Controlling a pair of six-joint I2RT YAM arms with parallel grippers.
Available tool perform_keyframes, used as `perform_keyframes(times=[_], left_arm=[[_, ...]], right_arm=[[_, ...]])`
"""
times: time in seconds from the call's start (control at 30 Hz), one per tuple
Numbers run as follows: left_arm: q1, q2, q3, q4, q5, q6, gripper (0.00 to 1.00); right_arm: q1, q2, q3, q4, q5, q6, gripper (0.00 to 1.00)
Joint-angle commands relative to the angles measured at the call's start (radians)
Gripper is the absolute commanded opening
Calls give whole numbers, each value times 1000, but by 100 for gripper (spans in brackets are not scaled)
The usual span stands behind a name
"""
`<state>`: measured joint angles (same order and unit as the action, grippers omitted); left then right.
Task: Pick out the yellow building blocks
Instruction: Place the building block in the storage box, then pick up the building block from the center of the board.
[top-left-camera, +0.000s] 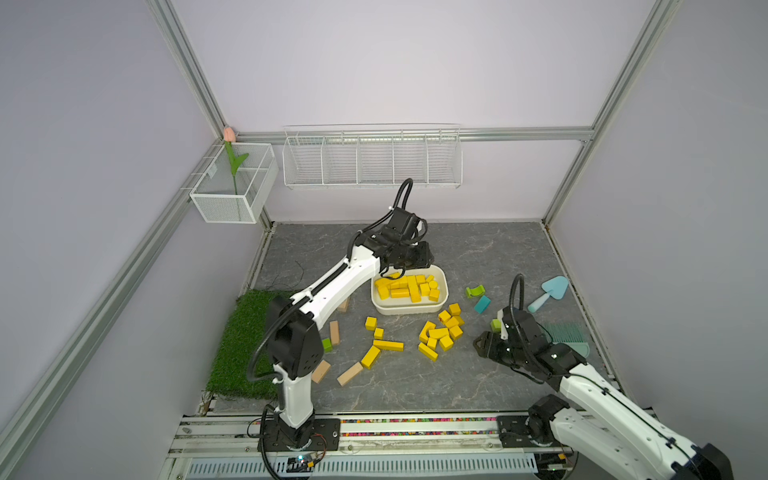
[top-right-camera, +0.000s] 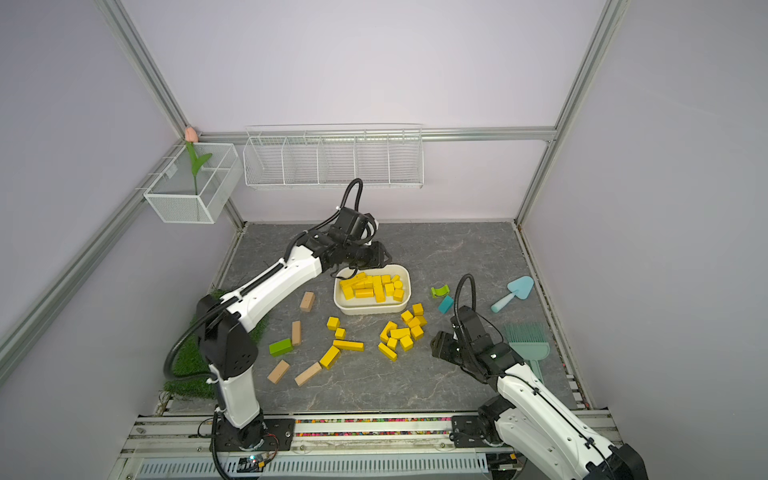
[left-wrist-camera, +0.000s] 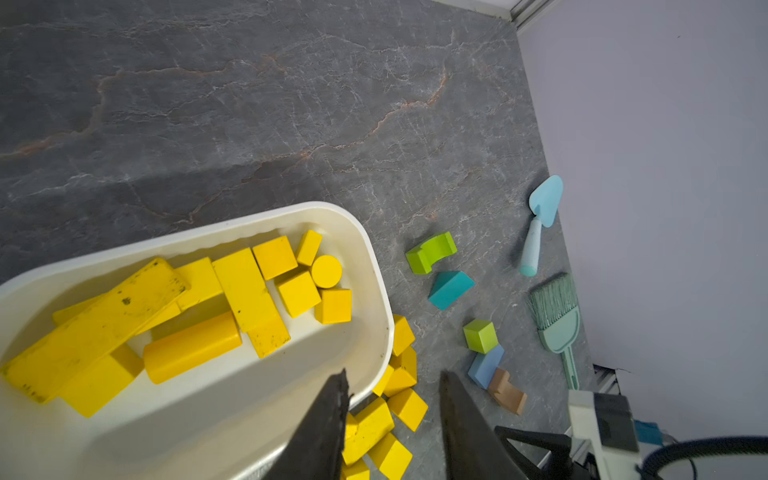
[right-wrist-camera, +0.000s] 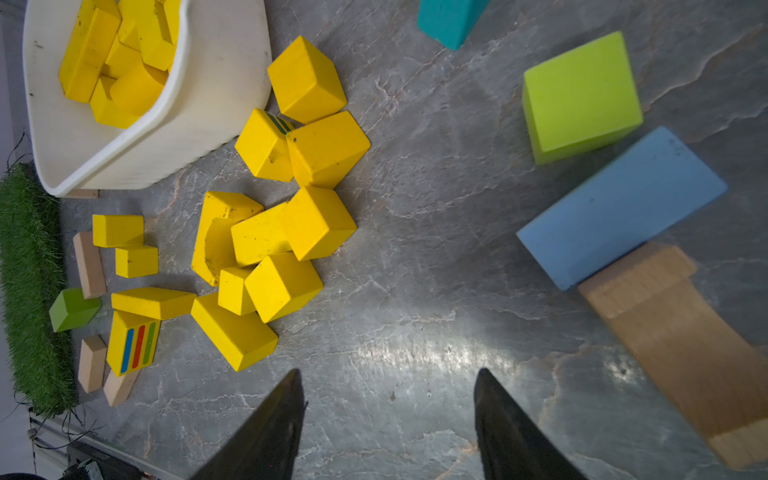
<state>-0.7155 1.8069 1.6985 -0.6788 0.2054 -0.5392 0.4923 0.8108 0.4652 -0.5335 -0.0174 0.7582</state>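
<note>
**Sitting partly in the tray, partly loose on the desk**

Piling up in the white tray (top-left-camera: 407, 308) at the middle of both top views: about a dozen yellow building blocks (top-left-camera: 409, 286), the longest piece there slanting at the tray's left end, a shorter one beside it lying crosswise. Crowding together on the grey desk (top-left-camera: 498, 257), just below the tray's lower right corner: a tight cluster (top-left-camera: 442, 334) of yellow cubes, short bars and an arch. Lying further left, below the tray: two small cubes (top-left-camera: 370, 323), then a long bar (top-left-camera: 388, 345) stretching almost level across the frame and meeting a striped bar (top-left-camera: 370, 357) slanting from lower left to upper right. Hanging the left tool (left-wrist-camera: 394, 374) over the tray's upper right end, jaws parted, gripping nothing. Holding the right tool (right-wrist-camera: 388, 372) low, right of the cluster, jaws spread wide over bare desk, gripping nothing.
</note>
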Motion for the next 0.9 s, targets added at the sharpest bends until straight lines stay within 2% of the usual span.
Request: perform_keyframes(times=[0.0,0.23,0.43,0.5,0.67,0.87], left_arm=[[-1,-126,-206,148,-47,11,39],[-1,-501,-659,345,-202,43,38],[-1,-889,-1050,518,-455,27,41],[-1,-1009,-1179,603,-503,30,41],[-1,-1270,-1336,656,-501,48,51],[1,-1438,-1439,691,-483,41,72]], right_arm=[[-6,13,-7,4,-11,-4,66],[-6,66,18,7,-26,-16,67],[-7,225,74,30,-61,-35,66],[-7,283,100,39,-76,-43,65],[-7,401,163,75,-89,-58,64],[-2,487,205,118,-82,-58,64]])
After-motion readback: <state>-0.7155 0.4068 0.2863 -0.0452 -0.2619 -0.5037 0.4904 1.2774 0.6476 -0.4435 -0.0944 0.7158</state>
